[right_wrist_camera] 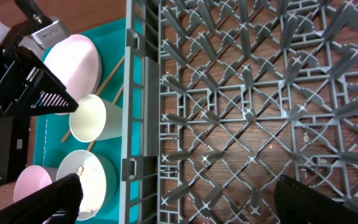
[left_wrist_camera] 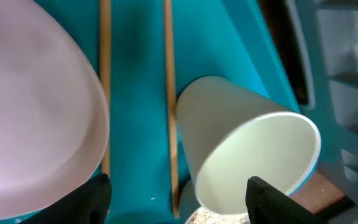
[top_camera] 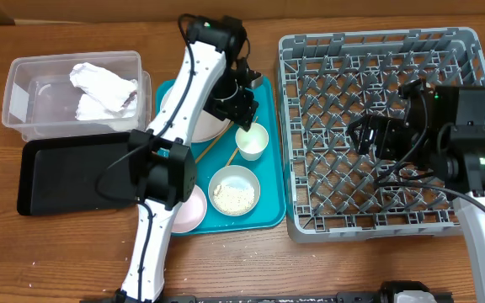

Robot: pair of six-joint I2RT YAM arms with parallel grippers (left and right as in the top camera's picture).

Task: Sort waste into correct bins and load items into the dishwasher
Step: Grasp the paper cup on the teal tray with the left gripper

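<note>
My left gripper (top_camera: 241, 109) is open and empty, hovering just above the white cup (top_camera: 252, 140) on the teal tray. In the left wrist view the jaws (left_wrist_camera: 179, 202) straddle the cup's left wall and one chopstick (left_wrist_camera: 169, 93); a second chopstick (left_wrist_camera: 104, 93) lies beside a pale pink plate (left_wrist_camera: 36, 106). A bowl of rice grains (top_camera: 233, 190) and a small pink dish (top_camera: 190, 209) sit nearer the front. My right gripper (top_camera: 369, 135) is open and empty over the grey dish rack (top_camera: 377, 50). Crumpled napkins (top_camera: 103, 88) lie in the clear tub (top_camera: 23, 93).
The black tray (top_camera: 66, 172) lies in front of the tub. The teal serving tray (top_camera: 268, 215) sits between the bins and the rack. In the right wrist view the rack wall (right_wrist_camera: 143, 93) stands between my right gripper (right_wrist_camera: 179, 202) and the cup (right_wrist_camera: 92, 118).
</note>
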